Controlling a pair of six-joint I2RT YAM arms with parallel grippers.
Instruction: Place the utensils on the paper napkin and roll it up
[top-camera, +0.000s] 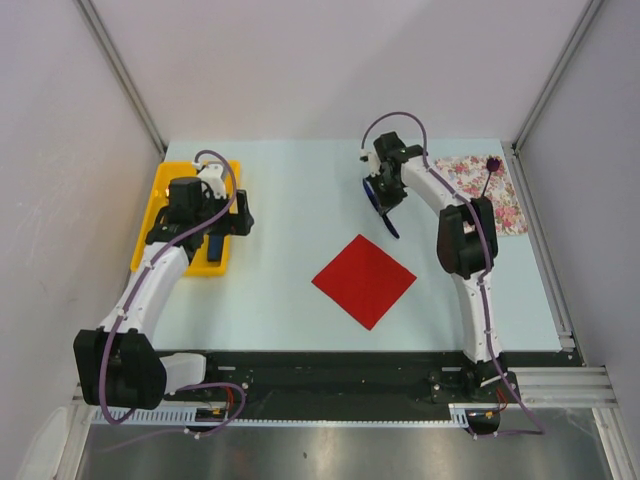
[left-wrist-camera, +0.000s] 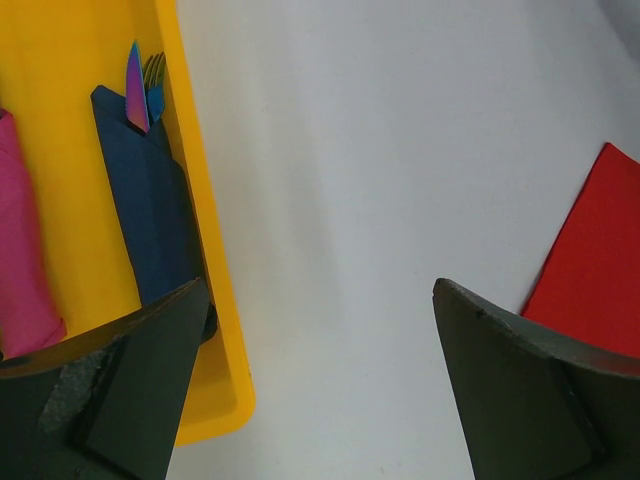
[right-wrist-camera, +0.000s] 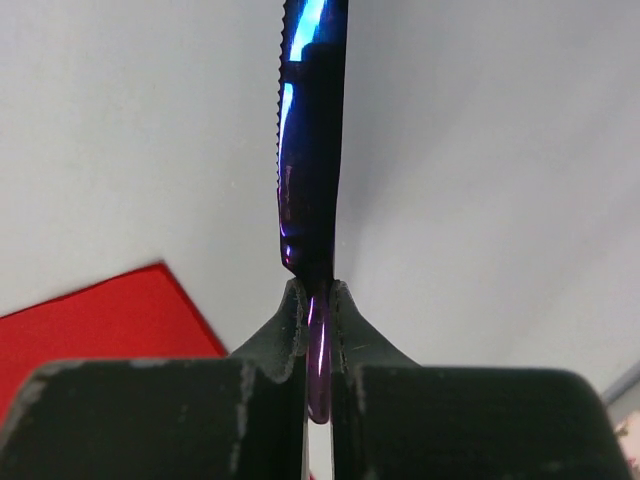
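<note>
Table (top-camera: 300, 180): pale blue top, walled on the far, left and right sides; both arm bases stand at the near edge.
Red napkin (top-camera: 364, 280): lies flat and unrolled, middle of the table towards the near edge, turned with one corner pointing at that edge. Nothing rests on it.
Right gripper (right-wrist-camera: 317, 295): hangs above the table past the napkin's far corner, towards the far edge and clear of the sheet. Its fingers are clamped on the handle of a knife.
Knife (right-wrist-camera: 310, 150): purple handle pinched between the fingers, with a blue-sheened, saw-toothed blade sticking out beyond them. It is held off the table.
Left gripper (left-wrist-camera: 318, 300): sits over the right rim of the tray at the far left corner. Its fingers are spread wide with nothing between them.
Yellow tray (left-wrist-camera: 225, 340): far left corner, long side along the left edge.
Dark blue roll (left-wrist-camera: 150, 220): lies inside the tray against its right wall; cutlery tips (left-wrist-camera: 140, 85) poke out of one end.
Pink roll (left-wrist-camera: 25, 260): in the tray, left of the blue roll, only partly in view.
Flowered sheet (top-camera: 505, 205): flat at the far right corner, partly hidden by the right arm.
Slim dark piece (top-camera: 490, 172): lies on the flowered sheet. Its kind cannot be told.
</note>
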